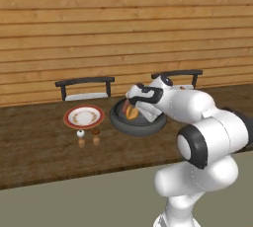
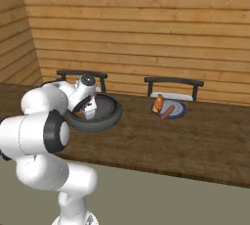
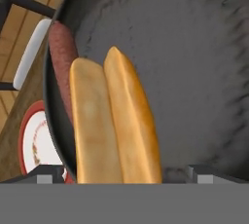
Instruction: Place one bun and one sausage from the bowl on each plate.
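My jaws spread wide, holding nothing, low over the bowl [image 3: 194, 62] on the worktop [image 1: 39, 142]. Bun [image 3: 114, 121] lies in the bowl right under me, sausage [image 3: 62, 57] beside it against the rim. Red-rimmed plate [image 1: 84, 117] just past the bowl, blue plate [image 2: 171, 108] farther off with a bun and sausage on it.

Wooden table [image 1: 44, 147] bears bowl [image 1: 123, 125] (dark), two plates [image 1: 84, 117].

The white arm [image 1: 197, 137] bends forward from its base, forearm reaching out level, wrist turned down so the gripper [image 1: 132, 108] hangs inside the dark bowl [image 1: 123, 122], fingers [image 3: 48, 173] spread wide, holding nothing, just above the bowl's floor.
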Robot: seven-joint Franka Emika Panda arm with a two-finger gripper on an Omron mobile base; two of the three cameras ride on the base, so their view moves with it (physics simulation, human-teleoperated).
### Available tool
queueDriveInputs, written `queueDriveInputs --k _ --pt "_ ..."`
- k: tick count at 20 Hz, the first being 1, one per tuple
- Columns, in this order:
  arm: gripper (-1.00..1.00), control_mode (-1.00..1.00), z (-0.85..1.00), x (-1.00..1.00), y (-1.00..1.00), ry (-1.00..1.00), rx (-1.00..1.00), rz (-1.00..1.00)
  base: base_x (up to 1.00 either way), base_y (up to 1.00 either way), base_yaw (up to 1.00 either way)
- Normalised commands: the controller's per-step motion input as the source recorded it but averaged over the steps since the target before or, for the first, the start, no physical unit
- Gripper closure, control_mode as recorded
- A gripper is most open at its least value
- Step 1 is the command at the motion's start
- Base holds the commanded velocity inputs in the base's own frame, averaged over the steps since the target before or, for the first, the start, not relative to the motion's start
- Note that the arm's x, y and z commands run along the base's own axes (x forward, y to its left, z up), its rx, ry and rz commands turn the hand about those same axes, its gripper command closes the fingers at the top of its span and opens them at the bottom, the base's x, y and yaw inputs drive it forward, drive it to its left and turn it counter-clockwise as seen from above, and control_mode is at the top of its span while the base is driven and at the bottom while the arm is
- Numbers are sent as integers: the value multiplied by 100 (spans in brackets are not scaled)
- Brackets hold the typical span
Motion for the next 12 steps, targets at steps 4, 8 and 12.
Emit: queueDriveInputs --k 4,8,12 --pt "-100 -100 -13 6 3 0 0 0 0 0 0" --pt "-100 -100 -10 11 2 0 0 1 0 0 0" --pt "-100 -100 -8 11 0 0 0 2 0 0 0"
